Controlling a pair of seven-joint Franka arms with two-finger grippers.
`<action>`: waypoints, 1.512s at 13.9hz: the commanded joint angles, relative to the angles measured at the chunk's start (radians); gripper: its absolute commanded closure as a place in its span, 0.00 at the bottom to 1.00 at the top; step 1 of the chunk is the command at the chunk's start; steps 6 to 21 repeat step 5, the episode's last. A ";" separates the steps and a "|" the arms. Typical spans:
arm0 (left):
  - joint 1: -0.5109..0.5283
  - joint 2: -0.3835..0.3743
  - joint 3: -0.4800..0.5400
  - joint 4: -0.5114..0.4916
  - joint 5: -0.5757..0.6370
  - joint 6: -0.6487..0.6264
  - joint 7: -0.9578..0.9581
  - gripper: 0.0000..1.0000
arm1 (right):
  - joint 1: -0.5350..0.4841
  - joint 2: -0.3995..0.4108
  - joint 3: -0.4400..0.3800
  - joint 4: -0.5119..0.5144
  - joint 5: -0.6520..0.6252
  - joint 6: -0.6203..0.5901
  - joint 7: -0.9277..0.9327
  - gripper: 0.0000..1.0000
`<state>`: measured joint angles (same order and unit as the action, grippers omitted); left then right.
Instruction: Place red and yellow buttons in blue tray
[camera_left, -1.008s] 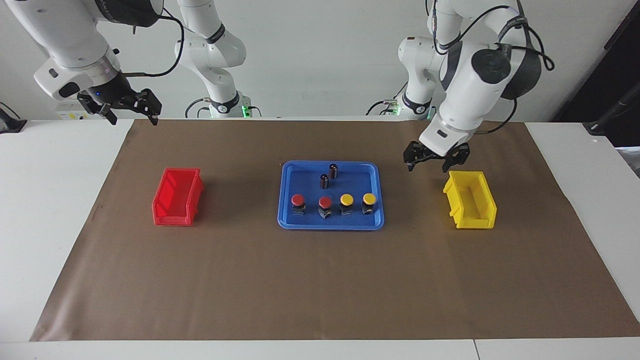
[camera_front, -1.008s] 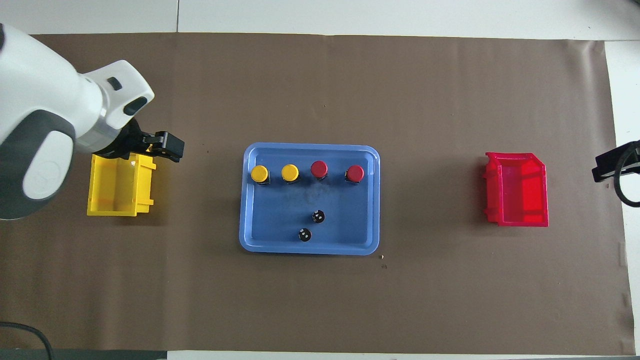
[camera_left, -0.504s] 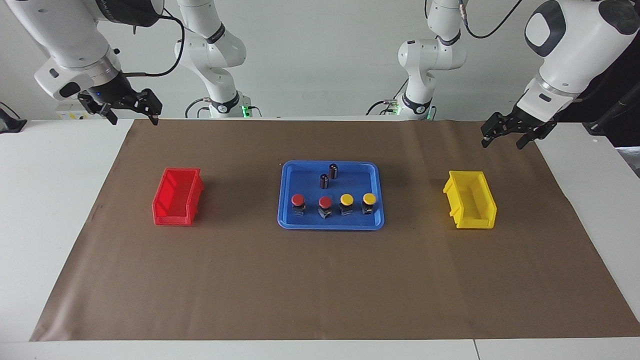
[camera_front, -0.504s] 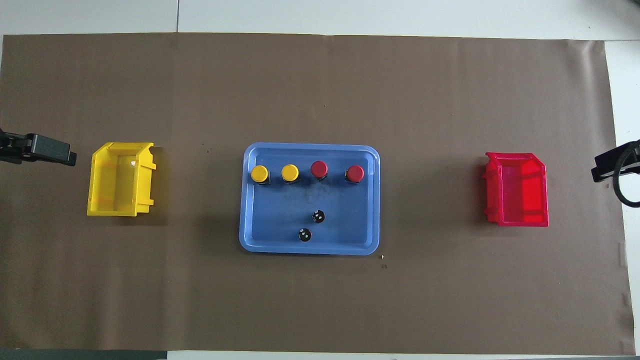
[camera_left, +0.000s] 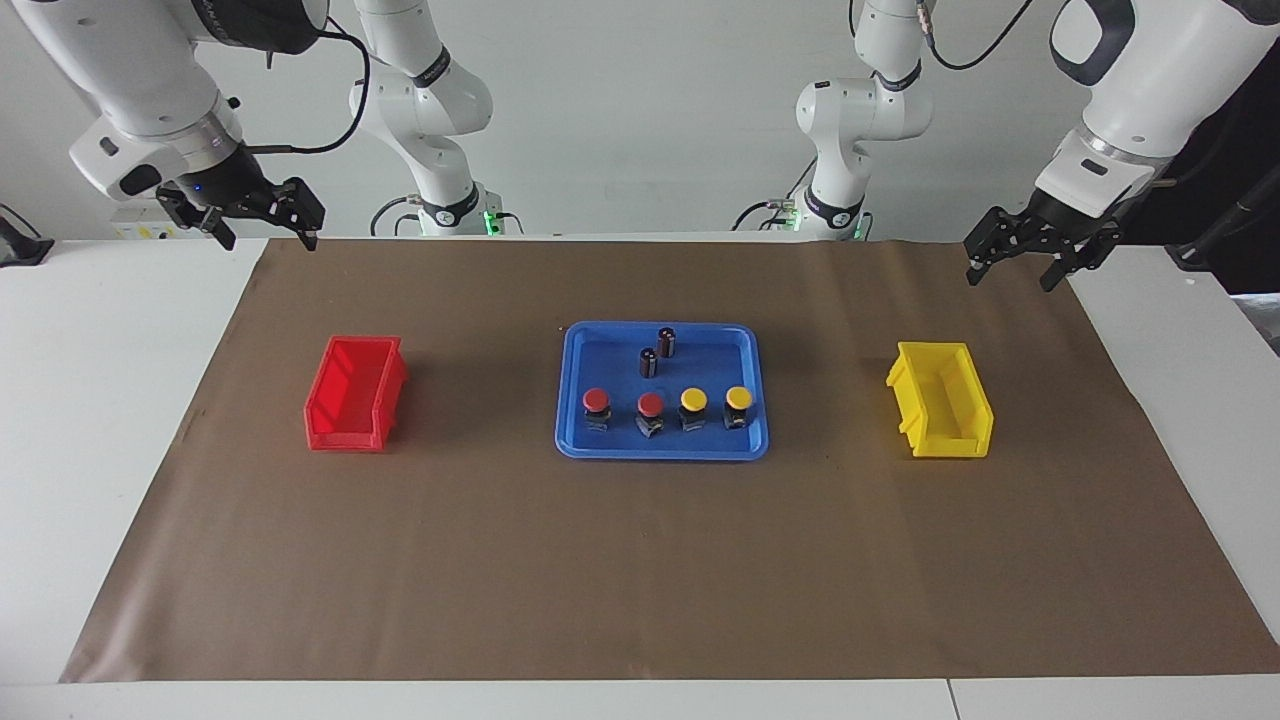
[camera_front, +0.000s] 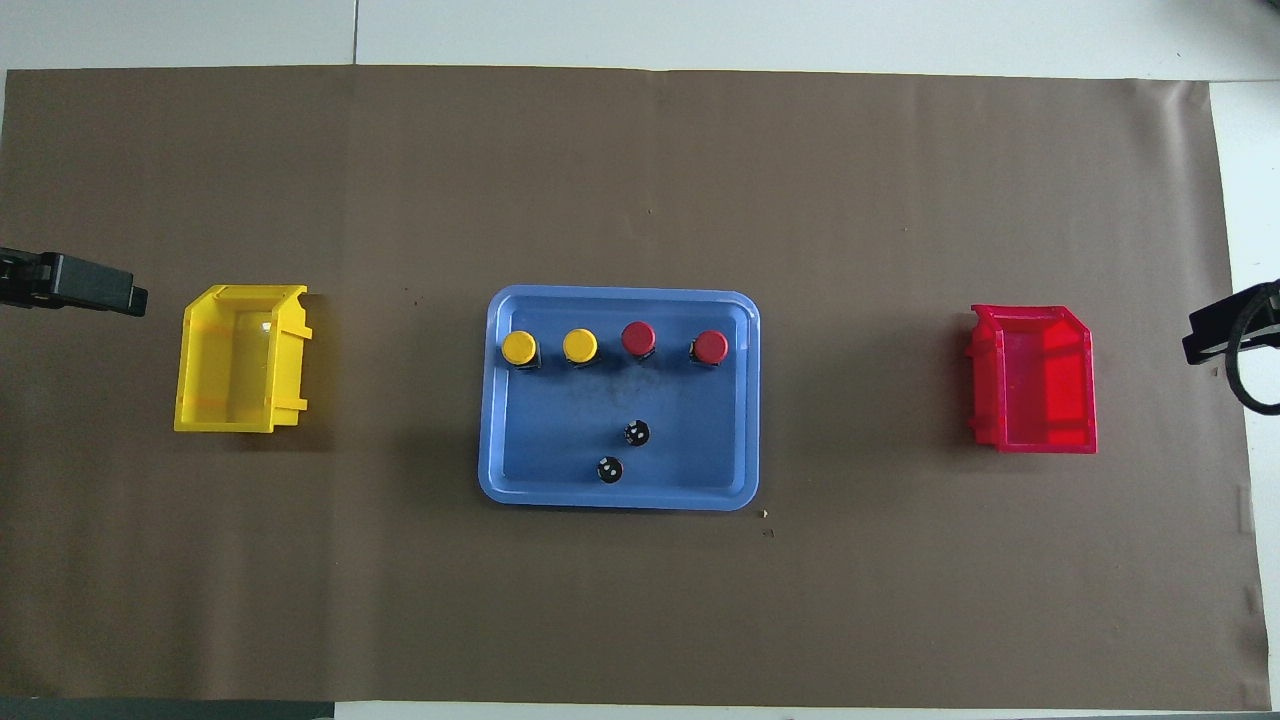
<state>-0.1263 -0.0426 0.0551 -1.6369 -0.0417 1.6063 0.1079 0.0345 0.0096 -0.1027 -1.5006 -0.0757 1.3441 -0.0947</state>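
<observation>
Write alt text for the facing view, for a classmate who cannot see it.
A blue tray at mid-table holds two red buttons, two yellow buttons and two dark cylinders. An empty red bin and yellow bin flank it; both arms' tools hang open above the table's ends.

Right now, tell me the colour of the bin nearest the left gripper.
Yellow bin; clearest in the overhead view.

Open brown mat (camera_left: 640, 570) surrounds the blue tray (camera_left: 570, 400)
</observation>
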 joint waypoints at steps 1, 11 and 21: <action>-0.010 0.018 0.002 0.048 0.040 -0.068 0.010 0.00 | 0.004 -0.008 -0.005 -0.015 0.013 0.017 -0.028 0.00; -0.010 0.018 0.002 0.071 0.045 -0.218 0.004 0.00 | 0.004 -0.010 -0.005 -0.015 0.014 0.017 -0.027 0.00; -0.010 0.018 0.002 0.071 0.045 -0.218 0.004 0.00 | 0.004 -0.010 -0.005 -0.015 0.014 0.017 -0.027 0.00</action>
